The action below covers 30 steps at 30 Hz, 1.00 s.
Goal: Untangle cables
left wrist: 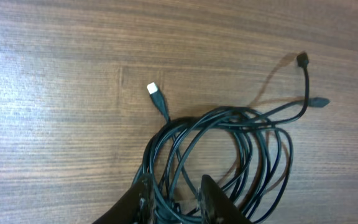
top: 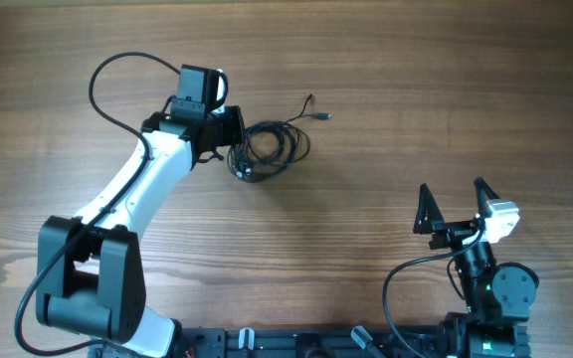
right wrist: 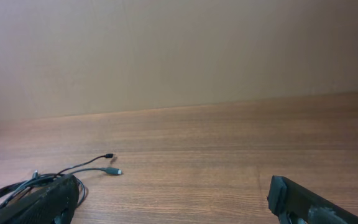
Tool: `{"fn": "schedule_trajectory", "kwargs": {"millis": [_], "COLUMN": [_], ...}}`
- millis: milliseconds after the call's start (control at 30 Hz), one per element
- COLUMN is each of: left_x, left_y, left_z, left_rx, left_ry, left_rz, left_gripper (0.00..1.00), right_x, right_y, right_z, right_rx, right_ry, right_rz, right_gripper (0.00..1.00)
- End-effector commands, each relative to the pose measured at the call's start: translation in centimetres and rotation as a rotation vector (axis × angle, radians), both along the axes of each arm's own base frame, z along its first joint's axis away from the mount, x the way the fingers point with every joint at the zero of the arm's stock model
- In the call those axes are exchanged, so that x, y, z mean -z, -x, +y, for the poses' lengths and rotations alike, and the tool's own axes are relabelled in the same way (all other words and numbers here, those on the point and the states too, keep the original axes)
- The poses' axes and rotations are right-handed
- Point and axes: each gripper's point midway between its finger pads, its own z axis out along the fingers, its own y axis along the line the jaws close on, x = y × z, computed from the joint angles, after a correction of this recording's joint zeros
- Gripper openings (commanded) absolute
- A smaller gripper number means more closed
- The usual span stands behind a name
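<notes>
The cables lie in one loose coil on the wooden surface, left of centre and toward the far edge. The left tool sits low over the coil's near-left side. Its fingers hover above several strands with a narrow gap, and they do not pinch them. A silver-tipped plug pokes out of the coil beside that tool, and two dark plug ends trail off the opposite side. The right tool hangs well apart from the coil at the near right, jaws spread wide and holding nothing.
</notes>
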Motion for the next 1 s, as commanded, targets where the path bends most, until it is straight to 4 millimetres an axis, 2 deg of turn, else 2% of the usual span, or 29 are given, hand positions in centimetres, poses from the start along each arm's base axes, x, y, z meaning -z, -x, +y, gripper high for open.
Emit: {"fn": "schedule_trajectory", "kwargs": {"millis": [0,67,133,167,200,233,300,400,567,700,967], "left_x": [-0.4,-0.4,-0.4,-0.5,-0.6,-0.6,-0.6,0.0,2.4,4.0,5.2], "left_y": [0.2,0.2,0.2,0.0,-0.1,-0.1,-0.2,0.2,1.2,2.1,2.4], "left_z": [-0.1,-0.2,-0.2,-0.2,-0.2,-0.3,-0.3,-0.2,0.0,0.2,0.3], "left_rx": [0.004,0.005,0.005,0.005,0.005,0.005,0.005,0.005,0.005,0.005,0.005], "left_ry": [0.010,0.009,0.010,0.011,0.012,0.013,0.014,0.008,-0.012,-0.027,-0.035], "left_rz": [0.003,0.004,0.002,-0.004,-0.009,-0.012,-0.013,0.011,0.096,0.158,0.194], "left_gripper": [0.26,0.29,0.42,0.64,0.81,0.85,0.83,0.73,0.68,0.70,0.70], "right_x": [-0.1,-0.1,-0.1,-0.1,-0.1,-0.1,-0.1,-0.1,-0.1,-0.1,-0.1], "right_y": [0.0,0.0,0.0,0.0,0.0,0.0,0.0,0.0,0.0,0.0,0.0], "right_z": [0.2,0.2,0.2,0.2,0.2,0.2,0.2,0.2,0.2,0.2,0.2], "right_rx": [-0.011,-0.011,-0.011,-0.011,-0.011,-0.011,-0.011,-0.011,-0.011,-0.011,-0.011], "right_ry": [0.011,0.011,0.011,0.011,0.011,0.011,0.011,0.012,0.011,0.011,0.011], "right_rz": [-0.006,-0.006,-0.006,-0.006,-0.006,-0.006,-0.006,-0.006,-0.006,-0.006,-0.006], "right_gripper": [1.00,1.00,1.00,1.00,1.00,1.00,1.00,1.00,1.00,1.00,1.00]}}
